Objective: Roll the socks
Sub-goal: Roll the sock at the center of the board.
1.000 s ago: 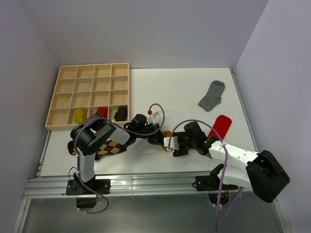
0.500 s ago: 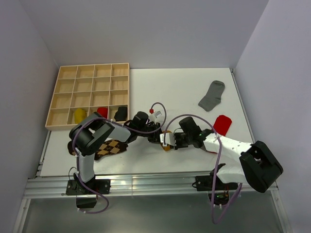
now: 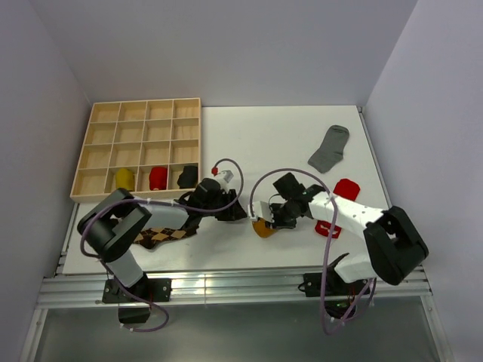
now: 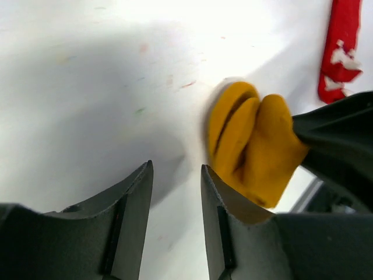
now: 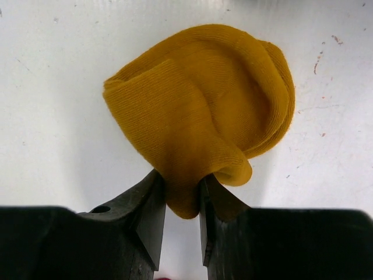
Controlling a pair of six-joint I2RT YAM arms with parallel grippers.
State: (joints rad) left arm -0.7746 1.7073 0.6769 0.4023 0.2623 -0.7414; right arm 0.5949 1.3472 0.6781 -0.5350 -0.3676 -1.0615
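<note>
The mustard sock lies on the white table, near the front edge in the middle. It is a lumpy bundle, only half rolled. The right gripper pinches one end of it tight. The left gripper sits just beside the sock with its fingers apart and nothing in them.

I think the rolling is partly done. Next the loose end needs tucking in so the bundle stays shut, and that needs a careful hold.

A second ago the left fingers were squeezed close at the sock and the right ones were wide. Now they have swapped, and the left has backed off.
</note>
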